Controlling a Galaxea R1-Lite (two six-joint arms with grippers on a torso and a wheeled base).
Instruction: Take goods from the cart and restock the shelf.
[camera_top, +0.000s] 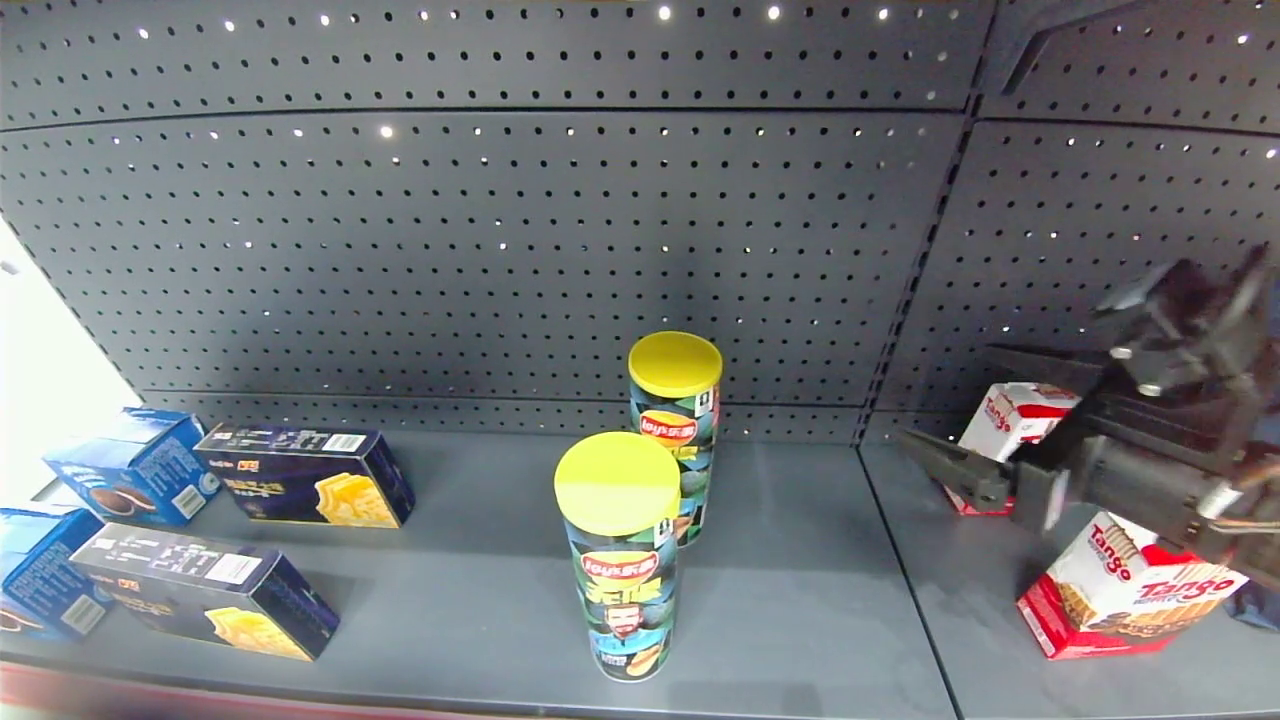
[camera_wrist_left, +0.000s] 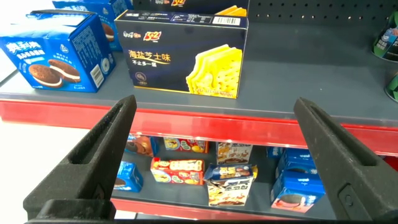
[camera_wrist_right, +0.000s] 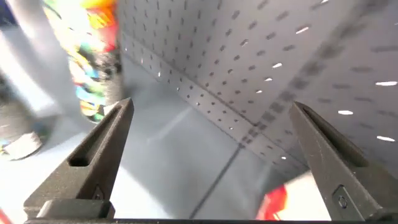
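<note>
Pairs along the shelf (camera_top: 800, 600) — both grippers empty.
Far left, two blue cookie boxes (camera_top: 135, 465), then two dark cracker boxes (camera_top: 305, 475) lying flat, with the left gripper (camera_wrist_left: 216, 104) gaping wide before the red shelf edge (camera_wrist_left: 249, 121), gripping nothing, assorted packets (camera_wrist_left: 230, 180) on the tier below; mid-shelf, two yellow-lidded chip cans (camera_top: 620, 560) upright, one behind the other; right bay, two red-and-white wafer boxes (camera_top: 1130, 590), the right gripper (camera_top: 960, 470) spread wide too, holding nothing — hanging between cans and wafer boxes, partly hiding the rear one.
</note>
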